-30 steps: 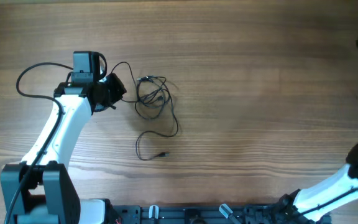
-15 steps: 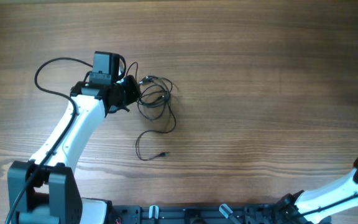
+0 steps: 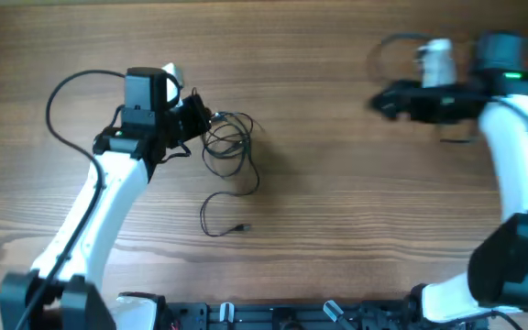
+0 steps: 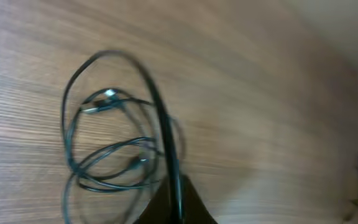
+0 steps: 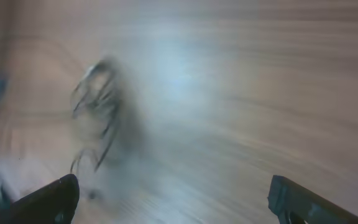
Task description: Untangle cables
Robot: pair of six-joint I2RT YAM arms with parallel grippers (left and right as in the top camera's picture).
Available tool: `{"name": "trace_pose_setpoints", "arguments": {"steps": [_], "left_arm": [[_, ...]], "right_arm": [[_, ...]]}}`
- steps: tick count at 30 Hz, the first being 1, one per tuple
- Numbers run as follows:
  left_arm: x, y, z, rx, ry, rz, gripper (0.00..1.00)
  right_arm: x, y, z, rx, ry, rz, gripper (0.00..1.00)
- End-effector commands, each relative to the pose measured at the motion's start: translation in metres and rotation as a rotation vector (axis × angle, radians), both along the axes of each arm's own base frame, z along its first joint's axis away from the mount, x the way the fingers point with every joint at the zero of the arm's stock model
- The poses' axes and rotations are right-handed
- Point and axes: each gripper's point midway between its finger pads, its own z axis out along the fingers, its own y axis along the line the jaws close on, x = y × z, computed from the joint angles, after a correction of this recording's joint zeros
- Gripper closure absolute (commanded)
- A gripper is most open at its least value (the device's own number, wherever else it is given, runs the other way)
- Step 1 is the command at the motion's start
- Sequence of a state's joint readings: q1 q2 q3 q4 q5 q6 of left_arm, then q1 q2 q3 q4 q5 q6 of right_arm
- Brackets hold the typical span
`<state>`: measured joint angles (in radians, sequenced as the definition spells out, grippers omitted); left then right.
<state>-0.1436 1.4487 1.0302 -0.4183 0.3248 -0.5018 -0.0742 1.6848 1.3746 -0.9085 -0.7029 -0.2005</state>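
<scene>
At nine o'clock from the centre of the bench (image 3: 337, 229), the cables (image 3: 229, 145) lay in tangled loops, the left jaws pinched shut on one strand, likely to anchor it, while the right jaws stood wide open and empty toward two o'clock.

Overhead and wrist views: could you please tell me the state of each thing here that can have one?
cables: tangled in loose overlapping loops, lying on the table, one plug end trailing free.
left end effector: shut, pinching a strand at the edge of the cables.
right end effector: open, holding nothing, well apart from the cables; its views are blurred.
</scene>
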Motion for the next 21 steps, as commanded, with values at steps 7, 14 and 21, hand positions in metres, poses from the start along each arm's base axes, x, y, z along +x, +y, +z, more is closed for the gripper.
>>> {"name": "trace_pose_setpoints", "arguments": {"steps": [7, 14, 21], "left_arm": [[-0.009, -0.006, 0.011, -0.306, 0.203, 0.308, 0.96], [-0.020, -0.029, 0.019, -0.445, 0.288, 0.244, 0.96], [-0.021, -0.031, 0.020, -0.418, 0.262, 0.191, 0.55]], "right_arm": [[-0.054, 0.213, -0.012, 0.105, -0.469, 0.670, 0.00], [-0.055, 0.268, -0.039, 0.065, -0.585, 0.748, 0.14], [-0.012, 0.242, 0.007, 0.087, -0.580, 0.469, 0.96]]}}
